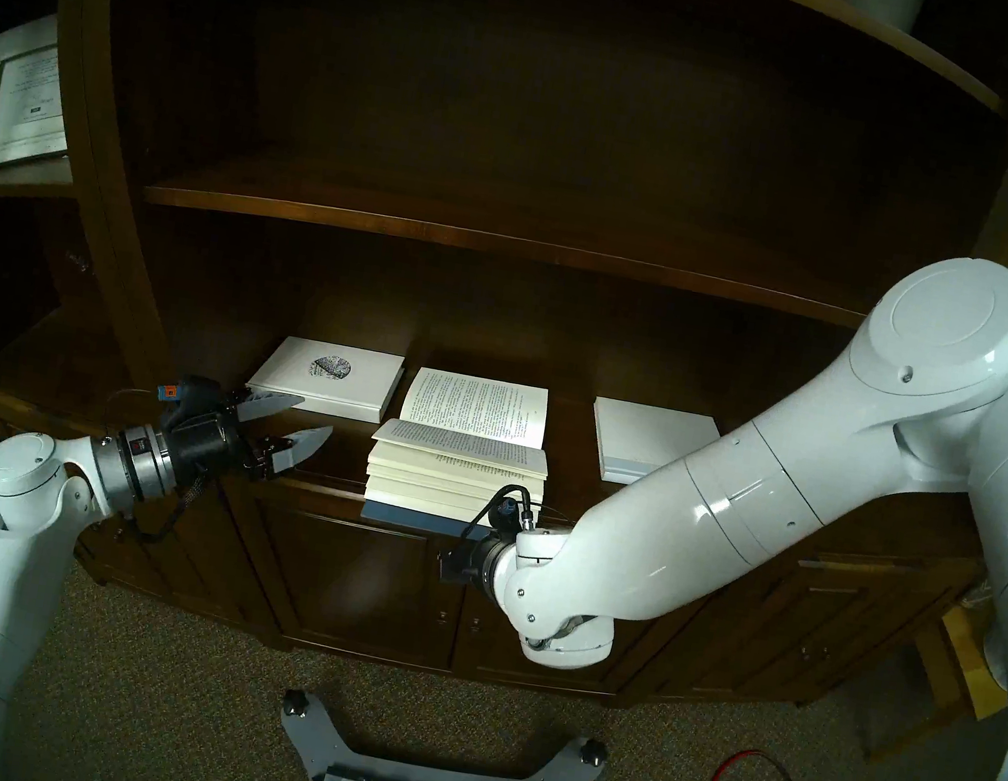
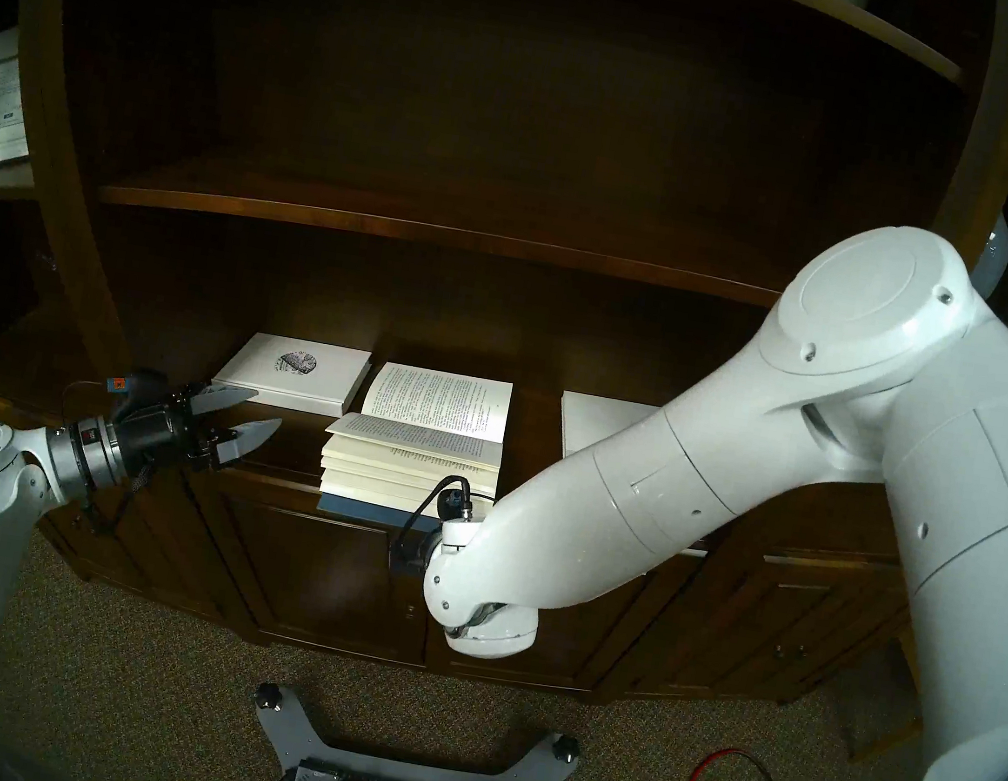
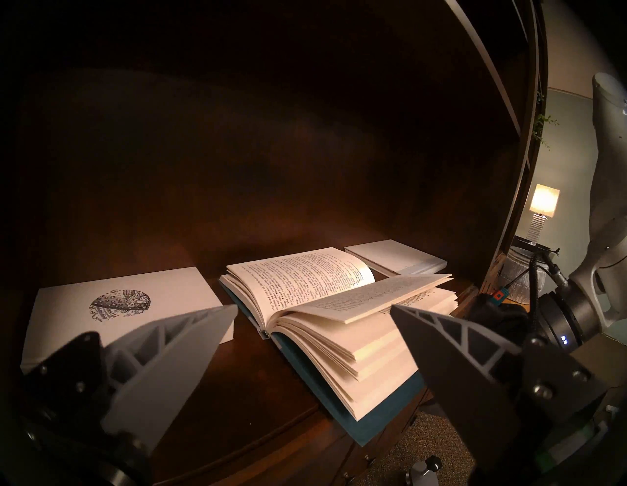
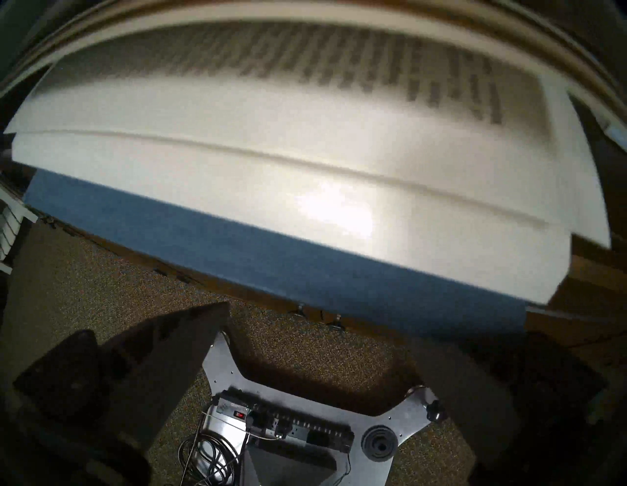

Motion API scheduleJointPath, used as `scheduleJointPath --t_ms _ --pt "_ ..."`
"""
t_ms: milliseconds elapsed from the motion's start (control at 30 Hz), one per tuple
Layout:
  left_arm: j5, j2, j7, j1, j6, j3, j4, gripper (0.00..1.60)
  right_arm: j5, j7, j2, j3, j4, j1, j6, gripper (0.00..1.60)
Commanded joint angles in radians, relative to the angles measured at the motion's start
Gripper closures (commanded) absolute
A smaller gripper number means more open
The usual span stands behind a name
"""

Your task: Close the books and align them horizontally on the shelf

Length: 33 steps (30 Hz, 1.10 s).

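Dark wood shelf (image 1: 339,473) held the open blue book (image 1: 457,471) in the middle, its cover past the front edge. I think the thick pages should be tipped over slowly. Left gripper (image 1: 295,422) hung beside it, spread wide, holding nothing. Right gripper (image 4: 325,356) sat low under the cover, also parted and empty.
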Motion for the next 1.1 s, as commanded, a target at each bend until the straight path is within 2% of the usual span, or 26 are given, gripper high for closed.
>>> scheduleJointPath --t_ms 0,233,333,533,800,1067 --pt "-0.010 0.000 0.001 -0.020 -0.004 -0.011 -0.020 0.00 -0.065 -0.106 -0.027 -0.005 -0.077 0.096 -0.124 0.00" --pt "-0.010 0.000 0.001 -0.020 -0.004 -0.011 -0.020 0.00 -0.112 -0.207 -0.045 -0.013 -0.141 0.149 -0.191 0.00" --pt "-0.010 0.000 0.001 -0.020 -0.004 -0.011 -0.020 0.00 -0.133 -0.225 -0.057 -0.032 -0.158 0.182 -0.214 0.00" --pt "-0.010 0.001 0.001 -0.020 -0.005 -0.010 -0.019 0.00 -0.185 -0.233 -0.067 -0.038 -0.123 0.229 -0.195 0.00" --pt "-0.009 0.002 0.000 -0.020 -0.005 -0.010 -0.019 0.00 -0.221 -0.178 -0.063 -0.039 -0.032 0.282 -0.156 0.00" --pt "-0.010 0.001 0.001 -0.020 -0.005 -0.011 -0.020 0.00 -0.199 -0.085 -0.058 -0.027 0.095 0.263 -0.062 0.00"
